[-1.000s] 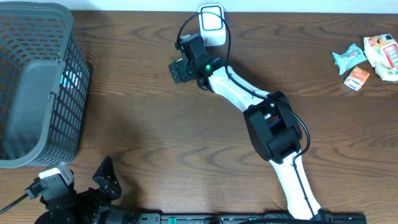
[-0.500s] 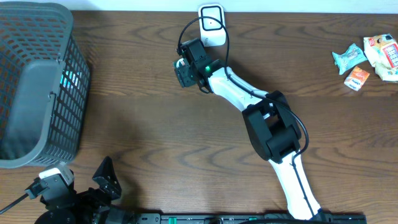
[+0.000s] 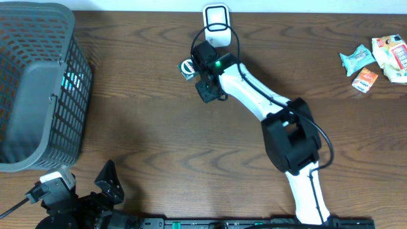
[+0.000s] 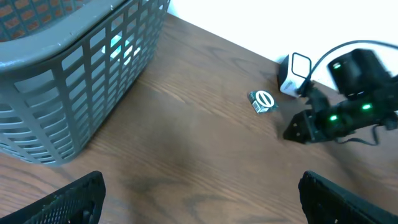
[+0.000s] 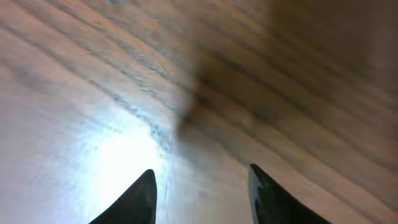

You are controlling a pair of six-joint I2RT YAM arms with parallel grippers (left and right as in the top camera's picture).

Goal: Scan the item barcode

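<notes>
Brown wooden table [image 3: 159,146] holds a grey plastic basket [image 3: 73,108] on the left, the left gripper [image 4: 200,190] with jaws wide apart, and a small green-and-white packet [image 3: 186,67] near the right gripper [image 3: 210,93], its jaws narrowly apart on nothing.

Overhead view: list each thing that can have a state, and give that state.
item, lying free, not held
right gripper, open, empty
left gripper, wide open, empty
basket, upright
scanner, standing upright
</notes>
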